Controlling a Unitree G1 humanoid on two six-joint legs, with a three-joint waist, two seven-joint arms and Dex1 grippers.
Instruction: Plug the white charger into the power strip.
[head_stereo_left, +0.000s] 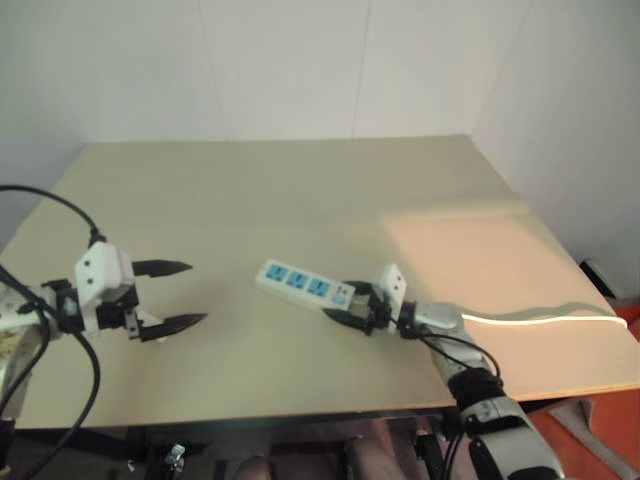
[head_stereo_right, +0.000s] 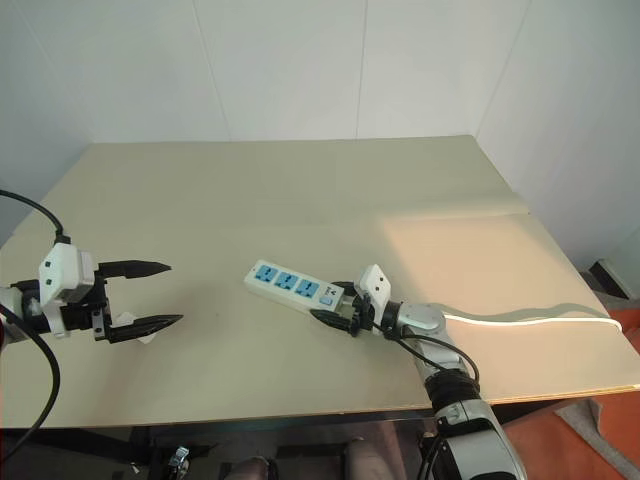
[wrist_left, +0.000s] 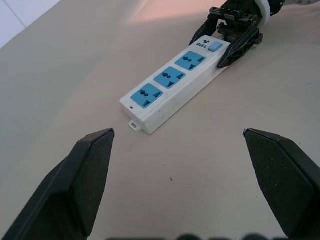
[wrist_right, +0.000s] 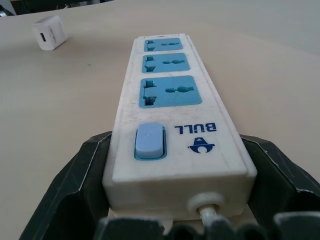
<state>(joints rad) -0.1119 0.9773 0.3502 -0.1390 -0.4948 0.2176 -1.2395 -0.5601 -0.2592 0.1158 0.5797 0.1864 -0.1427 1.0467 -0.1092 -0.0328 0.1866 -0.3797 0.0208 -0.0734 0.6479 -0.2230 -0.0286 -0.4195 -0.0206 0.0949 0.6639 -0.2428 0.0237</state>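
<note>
Around the power strip (wrist_right: 170, 110), right fingers (wrist_right: 75, 195)

The left gripper (head_stereo_left: 183, 295) hovers level, well apart from the power strip (head_stereo_left: 305, 283), its black fingers (wrist_left: 87, 165) spread wide and empty. The right gripper (head_stereo_left: 345, 305) lies low, its fingers (wrist_right: 80, 180) flanking the strip's switch end on both sides.
</note>
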